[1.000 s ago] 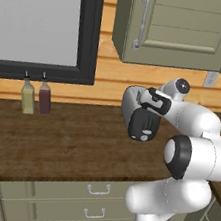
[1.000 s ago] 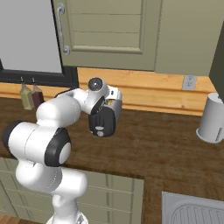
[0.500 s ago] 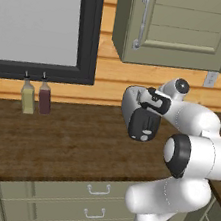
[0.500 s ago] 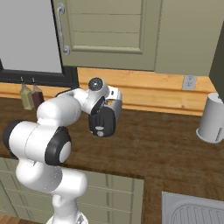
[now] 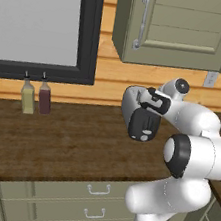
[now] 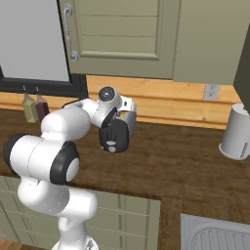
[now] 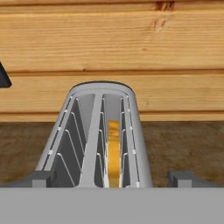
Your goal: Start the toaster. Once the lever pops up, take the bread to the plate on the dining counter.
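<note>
Hand [image 7: 112,179] hovering wide open over the toaster [image 7: 98,135]; bread [image 7: 113,151] sitting in its right slot; toaster standing on the wooden surface [image 5: 61,145].

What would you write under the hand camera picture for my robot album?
Open gripper poised above the toaster, bread sitting down in its right-hand slot, wooden wall behind.

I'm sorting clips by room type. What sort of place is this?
A rendered home kitchen, most likely: a toaster with bread in one slot stands on a dark wood worktop over drawers, green wall cabinets hang above, and a sink sits nearby.
</note>
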